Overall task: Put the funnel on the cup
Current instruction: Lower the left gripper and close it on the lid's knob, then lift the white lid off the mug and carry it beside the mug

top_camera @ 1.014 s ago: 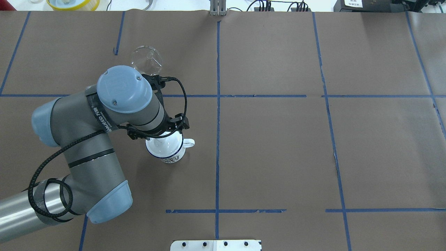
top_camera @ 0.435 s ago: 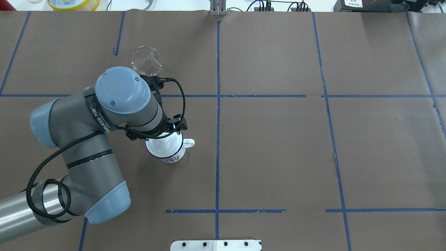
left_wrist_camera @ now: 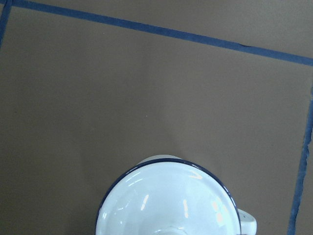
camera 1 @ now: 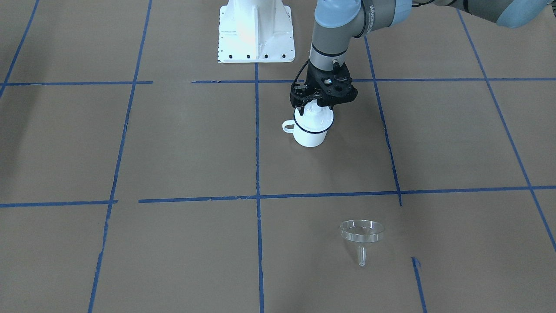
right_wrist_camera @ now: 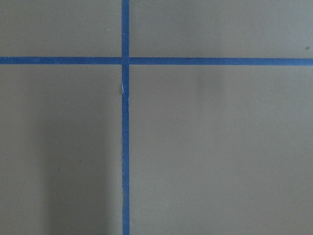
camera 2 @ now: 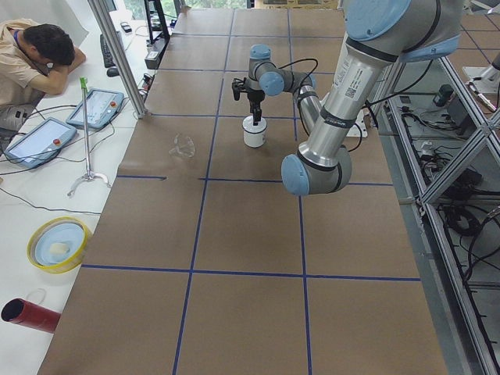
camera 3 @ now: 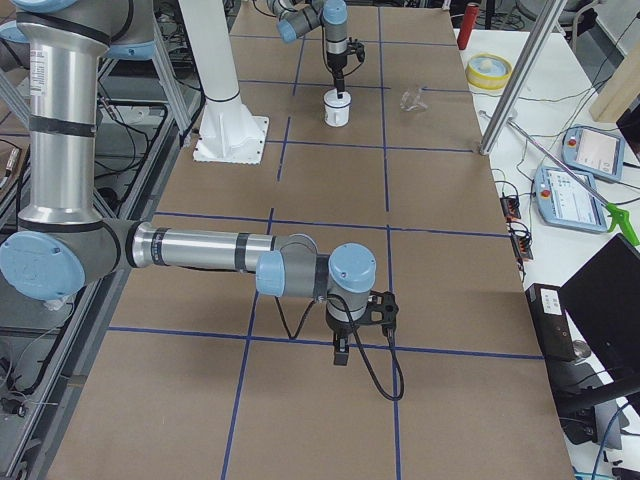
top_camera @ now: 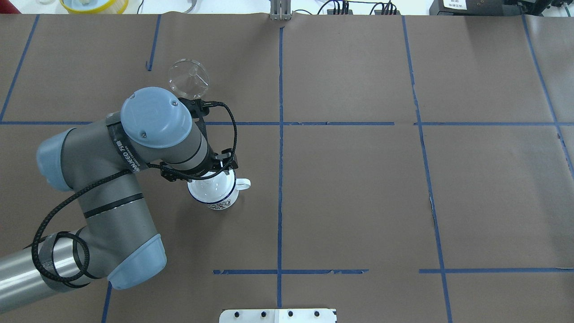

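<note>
The white enamel mug [camera 1: 309, 134] with a dark blue rim stands on the brown table; its handle points to the left in the front-facing view. A round white lid [camera 1: 313, 116] with a knob lies on it. The lid fills the bottom of the left wrist view [left_wrist_camera: 166, 200]. My left gripper [camera 1: 316, 106] hangs straight above the lid. Its fingers look spread on either side of the knob. The clear funnel [camera 1: 362, 232] lies apart on the table, on its side, farther from my base; the overhead view shows it [top_camera: 188, 78] beyond the left arm. My right gripper [camera 3: 340, 350] points down over bare table far from both; it is open.
The white robot base [camera 1: 256, 34] stands at the table's robot-side edge. Blue tape lines cross the brown table cover. A yellow bowl [top_camera: 94, 4] sits off the far edge. A person [camera 2: 35, 55] sits beside the table's far side.
My left arm's wrist and gripper have shifted slightly left in the overhead view. The mug, the lid and the funnel have not moved.
</note>
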{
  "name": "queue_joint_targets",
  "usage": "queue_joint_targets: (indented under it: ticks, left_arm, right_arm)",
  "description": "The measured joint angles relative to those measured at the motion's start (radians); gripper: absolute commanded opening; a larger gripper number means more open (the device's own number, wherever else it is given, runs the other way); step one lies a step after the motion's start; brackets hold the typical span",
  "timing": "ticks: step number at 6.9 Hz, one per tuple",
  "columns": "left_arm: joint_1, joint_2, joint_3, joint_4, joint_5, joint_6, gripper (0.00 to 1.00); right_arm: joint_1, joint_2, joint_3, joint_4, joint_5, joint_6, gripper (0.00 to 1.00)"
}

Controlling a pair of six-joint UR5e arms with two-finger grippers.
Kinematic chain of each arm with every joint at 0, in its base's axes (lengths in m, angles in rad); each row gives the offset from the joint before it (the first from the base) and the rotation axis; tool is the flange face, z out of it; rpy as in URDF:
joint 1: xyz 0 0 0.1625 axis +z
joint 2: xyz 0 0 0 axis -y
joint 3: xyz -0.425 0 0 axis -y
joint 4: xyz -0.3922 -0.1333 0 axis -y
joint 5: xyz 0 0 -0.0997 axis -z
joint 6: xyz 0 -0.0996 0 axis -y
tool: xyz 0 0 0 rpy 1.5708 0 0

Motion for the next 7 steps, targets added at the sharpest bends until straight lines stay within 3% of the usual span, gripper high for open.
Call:
queue_joint_targets:
  ticks: [1, 2, 3, 6, 7]
  left_arm:
    - [0.000, 0.000, -0.003, 0.000, -0.001, 0.000, 0.15]
    - [0.000, 0.000, -0.008, 0.001, -0.002, 0.001, 0.14]
    - [0.000, 0.000, -0.014, 0.001, -0.004, 0.001, 0.00]
    - [-0.003, 0.000, -0.035, 0.019, -0.005, 0.004, 0.00]
    - [-0.008, -0.001, -0.084, 0.073, -0.006, 0.020, 0.00]
  right_arm:
    - [0.000, 0.000, 0.000, 0.000, 0.000, 0.000, 1.00]
    - [0.000, 0.000, 0.000, 0.000, 0.000, 0.000, 1.00]
    - [0.000, 0.000, 0.000, 0.000, 0.000, 0.000, 1.00]
    - [0.000, 0.000, 0.000, 0.000, 0.000, 0.000, 1.00]
    - [0.000, 0.000, 0.000, 0.000, 0.000, 0.000, 1.00]
